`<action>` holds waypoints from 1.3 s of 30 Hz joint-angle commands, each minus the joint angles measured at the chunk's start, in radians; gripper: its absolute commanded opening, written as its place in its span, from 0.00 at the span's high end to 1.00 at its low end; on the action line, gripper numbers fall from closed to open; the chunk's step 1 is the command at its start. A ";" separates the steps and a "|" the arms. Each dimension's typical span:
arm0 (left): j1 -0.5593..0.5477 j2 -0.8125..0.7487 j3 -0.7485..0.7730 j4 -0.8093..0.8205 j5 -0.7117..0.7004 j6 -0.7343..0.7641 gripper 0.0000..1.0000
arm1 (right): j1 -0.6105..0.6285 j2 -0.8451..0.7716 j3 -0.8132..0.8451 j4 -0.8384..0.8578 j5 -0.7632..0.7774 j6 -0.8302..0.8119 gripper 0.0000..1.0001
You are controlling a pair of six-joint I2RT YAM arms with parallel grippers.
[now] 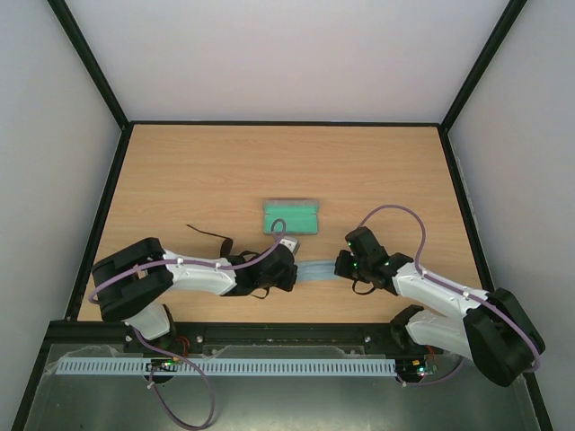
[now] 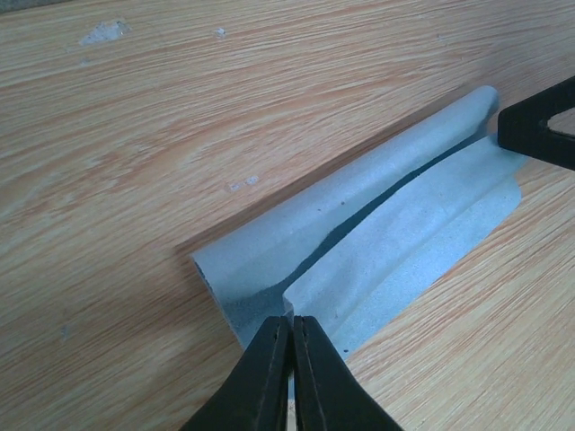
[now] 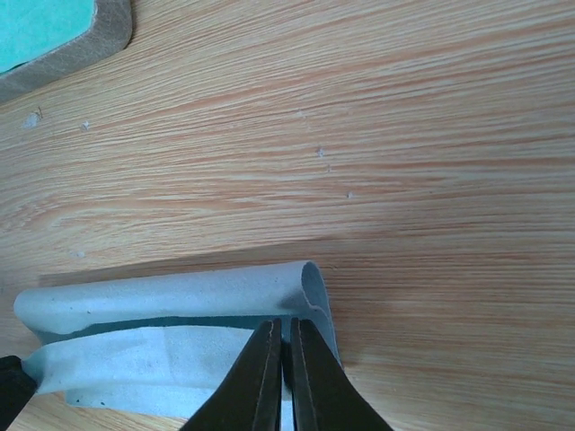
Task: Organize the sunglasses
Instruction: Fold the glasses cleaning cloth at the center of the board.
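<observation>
A light blue cloth [image 1: 319,272] lies folded over on the wooden table between my two grippers. My left gripper [image 1: 292,269] is shut on the cloth's left corner, seen in the left wrist view [image 2: 293,328] on the cloth [image 2: 377,242]. My right gripper [image 1: 344,267] is shut on the right end, seen in the right wrist view [image 3: 286,332] on the cloth [image 3: 171,305]. The sunglasses [image 1: 211,238] show as a thin dark wire shape on the table left of the cloth, partly hidden behind my left arm.
An open grey case with green lining [image 1: 290,217] lies just behind the cloth; its corner shows in the right wrist view [image 3: 63,36]. Black frame rails border the table [image 1: 225,171]. My right gripper's finger shows in the left wrist view [image 2: 539,130].
</observation>
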 commanded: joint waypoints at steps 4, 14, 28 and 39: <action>-0.020 0.000 -0.022 0.011 -0.027 -0.016 0.91 | 0.013 -0.025 -0.015 0.006 0.011 0.010 0.93; -0.030 -0.022 -0.033 0.004 -0.039 -0.025 0.85 | 0.031 -0.044 -0.020 0.000 0.009 0.023 0.90; -0.045 -0.070 -0.032 -0.048 -0.078 -0.046 0.82 | 0.045 -0.120 -0.011 -0.066 0.002 0.039 0.85; -0.007 -0.062 0.021 -0.145 -0.102 -0.070 0.72 | 0.045 -0.065 0.081 -0.152 0.086 -0.005 0.79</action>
